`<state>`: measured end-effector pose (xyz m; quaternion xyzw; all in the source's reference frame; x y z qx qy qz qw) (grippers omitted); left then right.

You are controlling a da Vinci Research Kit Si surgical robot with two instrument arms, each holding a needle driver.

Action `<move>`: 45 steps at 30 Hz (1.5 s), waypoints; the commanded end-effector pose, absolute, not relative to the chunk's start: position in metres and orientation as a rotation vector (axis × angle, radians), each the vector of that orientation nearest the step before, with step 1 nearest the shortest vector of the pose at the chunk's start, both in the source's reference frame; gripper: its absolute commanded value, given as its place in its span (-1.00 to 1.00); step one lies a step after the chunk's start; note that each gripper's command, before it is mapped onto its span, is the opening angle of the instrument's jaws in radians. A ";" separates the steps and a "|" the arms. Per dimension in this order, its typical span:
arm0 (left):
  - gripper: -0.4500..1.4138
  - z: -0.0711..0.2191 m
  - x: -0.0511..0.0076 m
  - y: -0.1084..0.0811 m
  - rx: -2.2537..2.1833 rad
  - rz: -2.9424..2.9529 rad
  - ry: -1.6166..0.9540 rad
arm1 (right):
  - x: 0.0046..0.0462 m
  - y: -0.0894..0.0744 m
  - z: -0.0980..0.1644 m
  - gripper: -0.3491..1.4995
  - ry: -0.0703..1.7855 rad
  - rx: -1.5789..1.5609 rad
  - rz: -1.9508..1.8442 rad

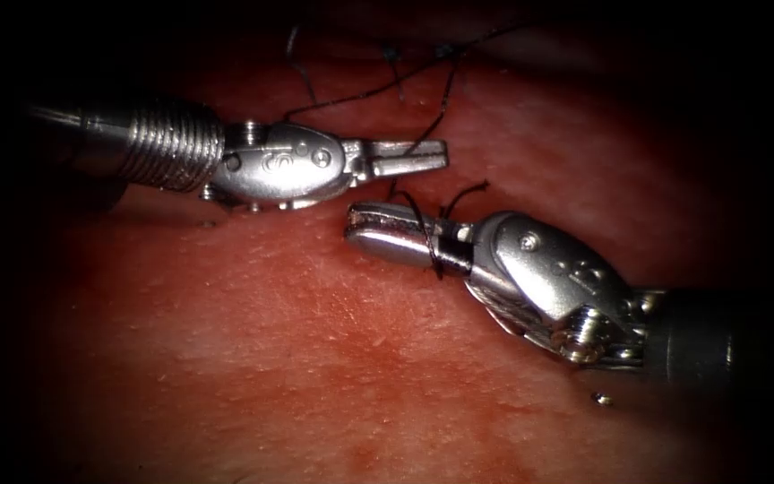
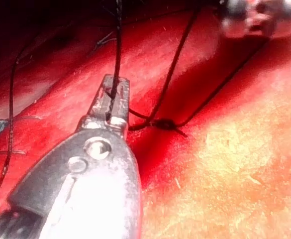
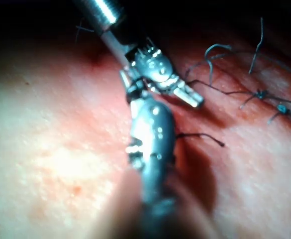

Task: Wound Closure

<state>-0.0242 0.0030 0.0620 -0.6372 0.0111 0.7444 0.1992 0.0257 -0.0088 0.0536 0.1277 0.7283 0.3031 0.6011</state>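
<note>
Two pincers (image 1: 409, 157) (image 1: 378, 231), one thread (image 1: 423, 229)

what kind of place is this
Likely a surgical-robot practice bench: two wristed needle drivers over pork-belly tissue. The left gripper is shut on black thread; thread loops around the right gripper. No needle in sight.

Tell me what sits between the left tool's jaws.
The left tool has its jaws shut on the thread, a dark strand running up out of the tips. How far the strand reaches inside the jaws is covered by the metal. The knot lies beside it on the tissue.
</note>
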 end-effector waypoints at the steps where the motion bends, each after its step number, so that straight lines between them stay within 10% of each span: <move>1: -1.00 0.062 -0.0244 0.003 -1.783 2.076 0.040 | 0.0257 -0.009 0.054 -0.20 1.682 0.277 0.730; 14: -1.00 0.060 -0.0243 -0.003 -1.745 2.045 0.130 | 0.0238 -0.008 0.055 -0.29 1.609 0.206 0.996; 18: -1.00 0.059 -0.0243 -0.004 -1.741 2.033 0.138 | 0.0233 -0.009 0.055 0.24 1.552 0.217 1.171; 32: -1.00 0.056 -0.0246 -0.004 -1.751 1.997 0.192 | 0.0228 -0.011 0.057 0.20 1.180 0.323 1.540; 45: -1.00 0.057 -0.0247 -0.005 -1.759 2.032 0.201 | 0.0223 -0.013 0.059 0.71 1.084 0.440 1.843</move>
